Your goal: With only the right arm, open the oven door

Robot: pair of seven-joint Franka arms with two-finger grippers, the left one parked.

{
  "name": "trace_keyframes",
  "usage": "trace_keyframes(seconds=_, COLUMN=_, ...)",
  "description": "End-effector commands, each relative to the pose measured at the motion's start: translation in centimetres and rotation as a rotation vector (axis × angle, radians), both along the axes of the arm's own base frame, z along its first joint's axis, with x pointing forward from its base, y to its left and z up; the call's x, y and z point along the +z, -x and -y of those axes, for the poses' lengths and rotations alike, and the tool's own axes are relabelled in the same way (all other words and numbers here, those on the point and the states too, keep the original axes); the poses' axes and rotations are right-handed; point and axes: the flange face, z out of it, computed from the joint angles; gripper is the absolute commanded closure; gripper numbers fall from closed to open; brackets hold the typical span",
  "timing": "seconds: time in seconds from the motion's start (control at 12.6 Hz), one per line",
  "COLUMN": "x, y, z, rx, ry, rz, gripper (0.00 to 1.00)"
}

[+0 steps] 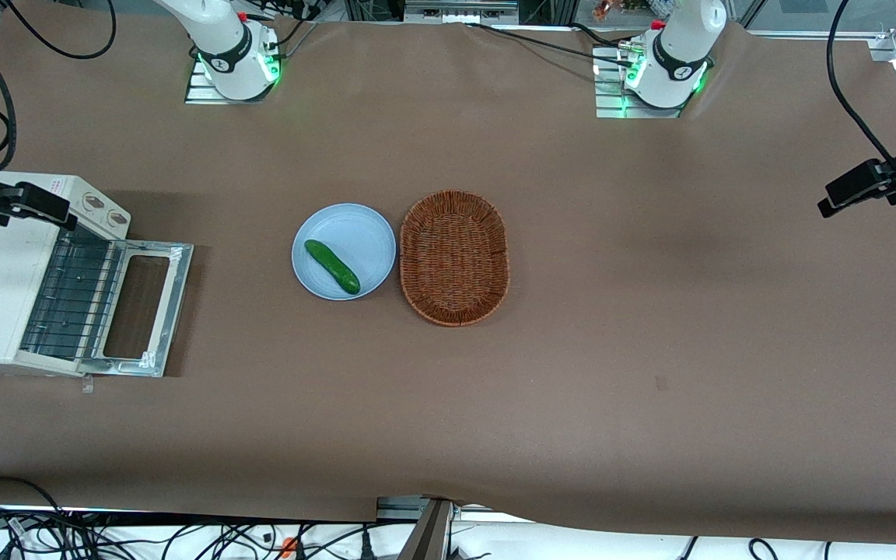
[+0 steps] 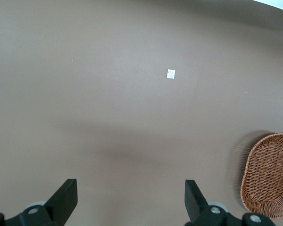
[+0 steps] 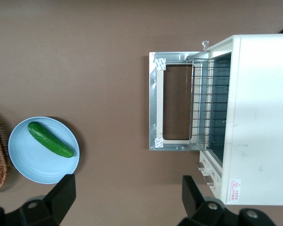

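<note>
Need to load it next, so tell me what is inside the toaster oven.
A wire rack, slid partway out over the open oven door. Deeper interior is hidden. The tool hangs open above.

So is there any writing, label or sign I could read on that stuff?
None can be read.
Red triangle warning sticker on the cream toaster oven: print too small.
Pinkish label on the oven top: too blurred.
Round marks on the arm bases: not legible.
The gripper hangs above the table, fingers open, facing the oven door, which lies folded down.

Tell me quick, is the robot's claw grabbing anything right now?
Gripper: open, holding nothing, hanging above the table in front of the fully open oven door.
</note>
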Motion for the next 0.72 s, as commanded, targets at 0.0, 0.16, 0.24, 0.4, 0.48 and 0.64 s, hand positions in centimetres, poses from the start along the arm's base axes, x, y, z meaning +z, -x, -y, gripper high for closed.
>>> trace_keyframes(seconds=0.0, x=0.88, y=0.74, z=-0.16, rx=0.028, ry=0.002, rz=0.011, gripper=0.00)
trace_keyframes(seconds=0.16, x=0.85, y=0.72, z=0.00, rx=0.053, ry=0.002, rz=0.010, gripper=0.00)
trace_keyframes(seconds=0.24, x=0.94, y=0.76, z=0.01, rx=0.069, ry=0.001, rz=0.012, gripper=0.00)
trace_keyframes(seconds=0.4, x=1.07, y=0.77, z=0.07, rx=0.073, ry=0.000, rz=0.014, gripper=0.00)
trace_keyframes(seconds=0.48, x=1.13, y=0.78, z=0.07, rx=0.073, ry=0.000, rz=0.014, gripper=0.00)
trace_keyframes(seconds=0.64, x=1.16, y=0.97, z=-0.02, rx=0.073, ry=-0.003, rz=0.006, gripper=0.00)
